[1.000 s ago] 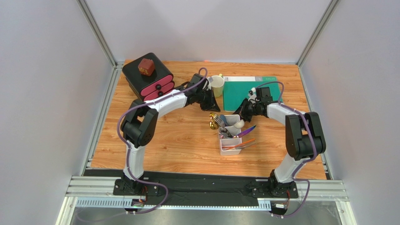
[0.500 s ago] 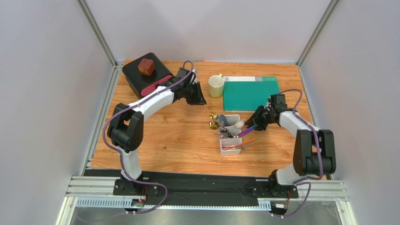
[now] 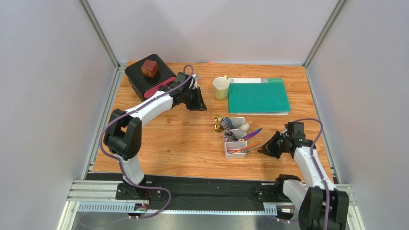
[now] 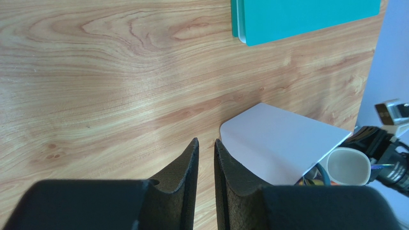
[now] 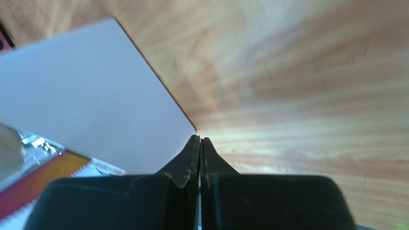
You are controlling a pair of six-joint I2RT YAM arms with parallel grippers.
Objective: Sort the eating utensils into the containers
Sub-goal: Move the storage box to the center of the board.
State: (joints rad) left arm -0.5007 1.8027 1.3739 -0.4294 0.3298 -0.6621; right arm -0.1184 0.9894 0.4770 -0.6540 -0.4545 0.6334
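Observation:
The white divided tray stands at the table's middle. It holds gold utensils, a white spoon, an iridescent purple piece and orange-brown sticks; some stick out over the rim. My left gripper hovers far left of the tray, beside the black box; in the left wrist view it is nearly shut and empty. My right gripper is just right of the tray's near end; in the right wrist view it is shut and empty, next to the tray's wall.
A black box with pink drawers stands at the back left with a brown block on top. A pale mug and a green mat lie at the back. The tray's wall and mat show in the left wrist view.
My left arm has drawn back left toward the black box. My right arm has swung from behind the tray round to its near right side.

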